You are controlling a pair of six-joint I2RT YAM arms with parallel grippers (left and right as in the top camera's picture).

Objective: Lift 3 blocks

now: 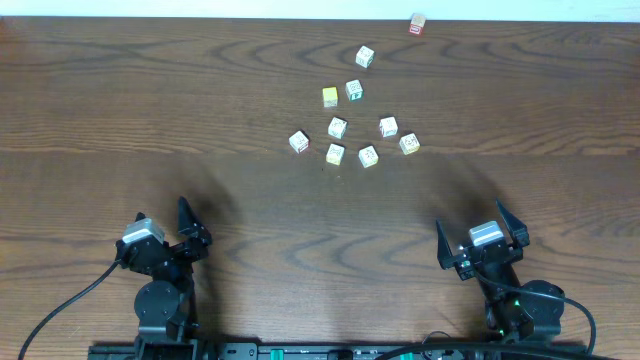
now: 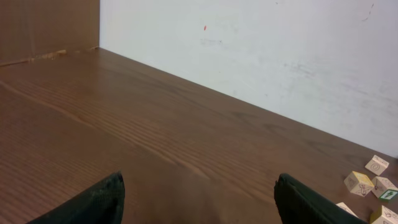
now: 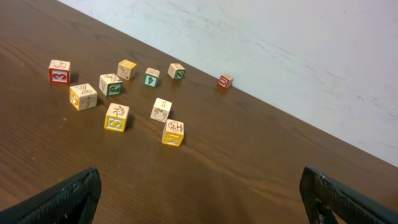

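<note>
Your left claw (image 1: 160, 212) is raised at the near-left of the worktop (image 1: 120, 100). Its jaws are spread wide and it holds nothing. Its own camera shows both fingers (image 2: 102, 200) over plain wood grain, with a few of the cubes just inside the right edge of that view.

Your right claw (image 1: 470, 218) is at the near-right, jaws at full spread and holding nothing. Its fingers (image 3: 68, 198) frame the whole scatter from the wrist view.

The blocks (image 1: 338, 128) lie beyond both claws, in a loose cluster right of centre on the far half of the worktop. All rest flat on the wood, each apart from the next, and none is stacked.

- **Left:** a red-edged block (image 1: 299, 142) is the leftmost of the cluster.
- **Middle:** two pale blocks come next, one behind the other, with the yellow-faced cube (image 1: 330, 97) further back. A green-marked block (image 1: 354, 90) is just beside it, and another green-marked one stands alone behind that.
- **Right:** three more pale blocks close the cluster, two with yellow-orange edging.

The red cube (image 1: 418, 24) sits well apart at the far edge, against the white wall (image 3: 298, 37). I cannot tell from these views which three pale blocks are yours.
</note>
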